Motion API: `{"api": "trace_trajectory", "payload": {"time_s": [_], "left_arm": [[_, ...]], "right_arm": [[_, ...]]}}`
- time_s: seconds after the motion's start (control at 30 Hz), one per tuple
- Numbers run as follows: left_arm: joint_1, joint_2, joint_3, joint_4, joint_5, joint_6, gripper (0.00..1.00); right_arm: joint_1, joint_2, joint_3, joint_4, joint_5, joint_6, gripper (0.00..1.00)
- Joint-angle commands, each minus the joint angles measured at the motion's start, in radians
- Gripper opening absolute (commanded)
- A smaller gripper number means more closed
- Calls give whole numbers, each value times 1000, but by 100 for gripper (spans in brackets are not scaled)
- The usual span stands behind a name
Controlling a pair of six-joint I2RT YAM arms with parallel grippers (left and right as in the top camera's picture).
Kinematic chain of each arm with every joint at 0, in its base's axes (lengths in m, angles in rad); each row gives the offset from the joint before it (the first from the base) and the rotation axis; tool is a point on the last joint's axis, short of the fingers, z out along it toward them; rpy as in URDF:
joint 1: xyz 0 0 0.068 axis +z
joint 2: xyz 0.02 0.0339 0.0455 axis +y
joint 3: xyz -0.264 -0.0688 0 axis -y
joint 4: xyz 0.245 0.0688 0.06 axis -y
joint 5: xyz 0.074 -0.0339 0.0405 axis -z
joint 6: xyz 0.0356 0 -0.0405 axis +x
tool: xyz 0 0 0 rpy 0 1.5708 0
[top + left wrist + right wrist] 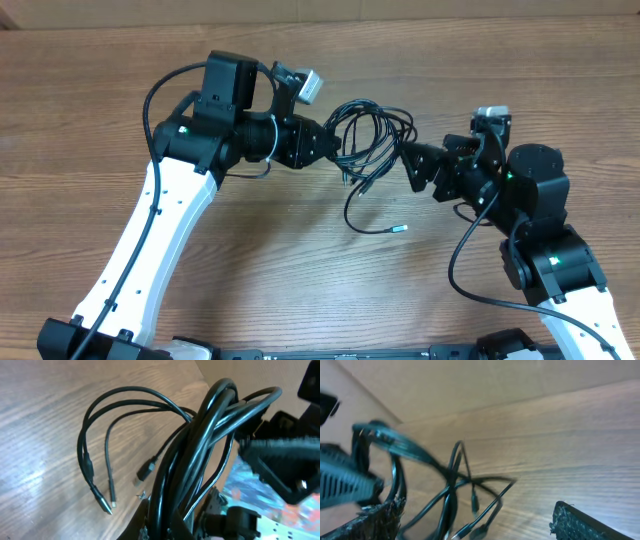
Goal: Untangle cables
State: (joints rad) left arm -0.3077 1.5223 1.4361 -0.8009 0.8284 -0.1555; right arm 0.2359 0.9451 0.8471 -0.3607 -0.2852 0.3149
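The cables (366,135) are a bundle of thin black cords hanging between my two grippers above the wooden table. My left gripper (328,146) is shut on the bundle's left side. In the left wrist view several cords (210,415) run up out of its jaws (172,521), and loose plug ends (104,504) hang above the table. My right gripper (408,163) stands open at the bundle's right edge. In the right wrist view its fingers (580,522) are wide apart, with looped cords (455,490) between them. One silver-tipped end (399,230) hangs above the table.
The wooden table (90,90) stretches all around the arms. The white left arm (150,230) rises from the front left, and the right arm's base (545,260) stands at the front right. The arms' own thicker black wires (465,255) loop beside them.
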Motion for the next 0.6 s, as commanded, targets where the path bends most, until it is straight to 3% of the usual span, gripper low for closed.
{"api": "trace_trajectory", "payload": {"time_s": [0.0,0.17,0.57], "left_arm": [[-1,-18,22,-10,72,-10,4],[-13,-18,22,-10,159,-13,4],[-92,-18,22,-11,206,-28,4]], "right_arm": [[-2,-13,26,19,64,3,96],[-2,4,26,19,98,3,96],[-2,42,26,33,219,2,98]]}}
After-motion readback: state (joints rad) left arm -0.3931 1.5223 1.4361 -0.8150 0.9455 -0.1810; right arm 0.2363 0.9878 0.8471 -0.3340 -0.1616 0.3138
